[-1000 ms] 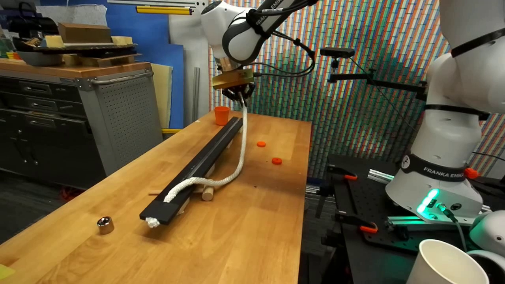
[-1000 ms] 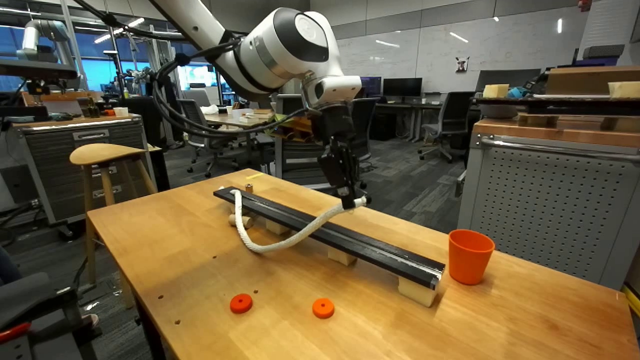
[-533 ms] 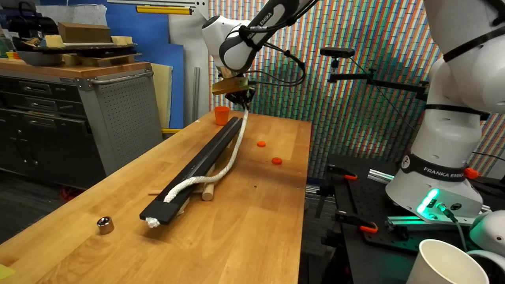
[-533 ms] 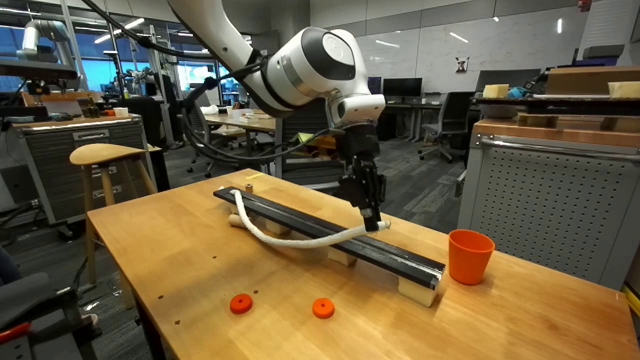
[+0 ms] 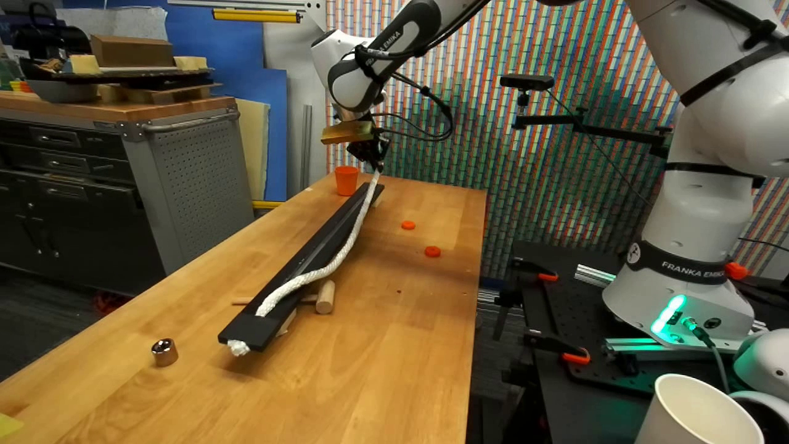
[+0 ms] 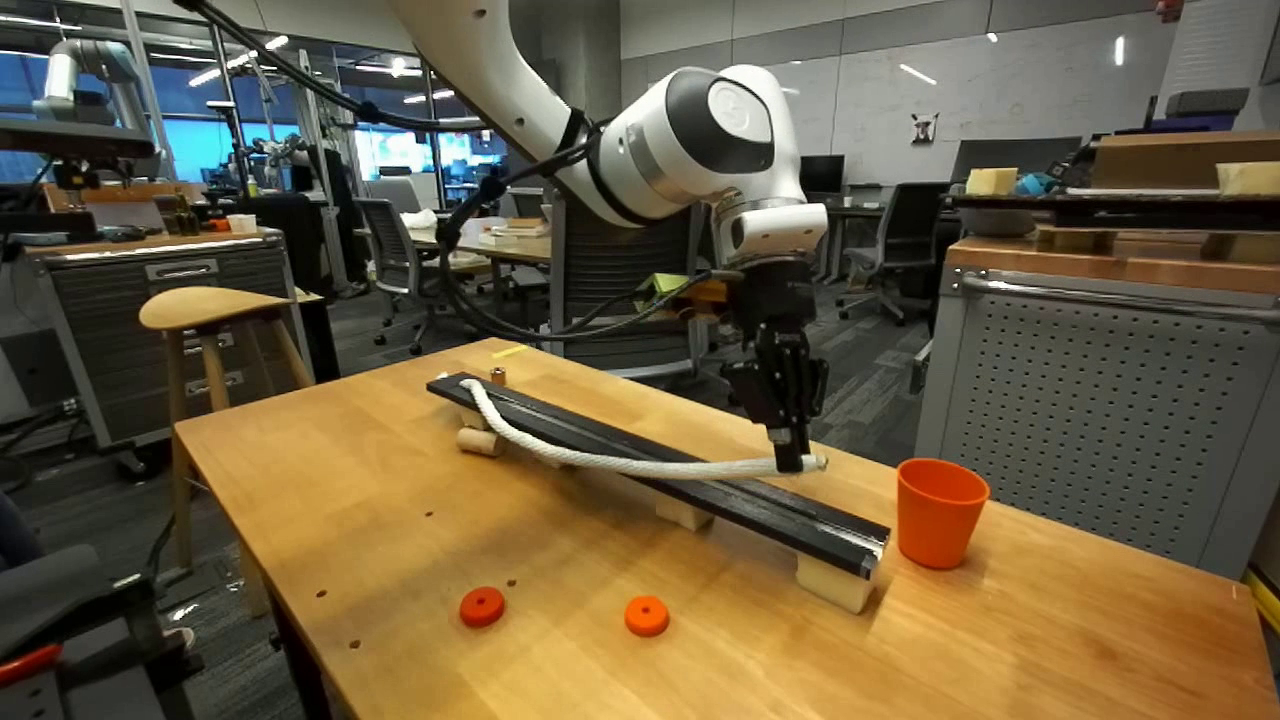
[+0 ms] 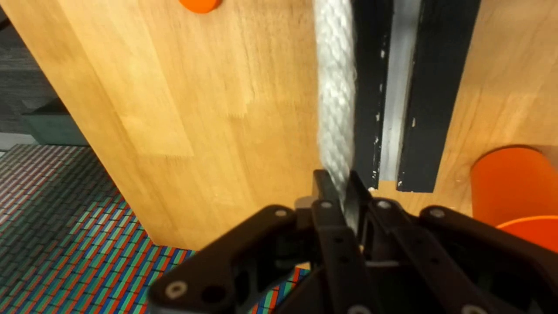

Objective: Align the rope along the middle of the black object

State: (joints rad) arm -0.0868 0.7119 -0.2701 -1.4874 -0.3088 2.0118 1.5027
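Observation:
The white rope (image 5: 352,237) comes out at one end of the long black bar (image 5: 299,265) and runs toward my gripper (image 5: 378,166). In an exterior view the rope (image 6: 640,467) curves along the side of the bar (image 6: 800,525), with a slight sag. My gripper (image 6: 790,462) is shut on the rope near its free end, with a short tip sticking out. It is above the bar's level, short of the far end. In the wrist view the rope (image 7: 335,87) passes between the fingertips (image 7: 339,183), left of the bar's central groove (image 7: 399,87).
An orange cup (image 6: 940,515) stands by the bar's far end; the wrist view shows it too (image 7: 510,187). Pale blocks (image 6: 835,583) hold the bar above the table. Two orange discs (image 6: 647,616) (image 6: 482,607), a wooden peg (image 5: 325,297) and a metal ring (image 5: 164,352) lie nearby.
My gripper has moved along the bar toward the orange cup and come lower, still holding the rope. The rope is drawn straighter and lies closer to the bar, with less sag.

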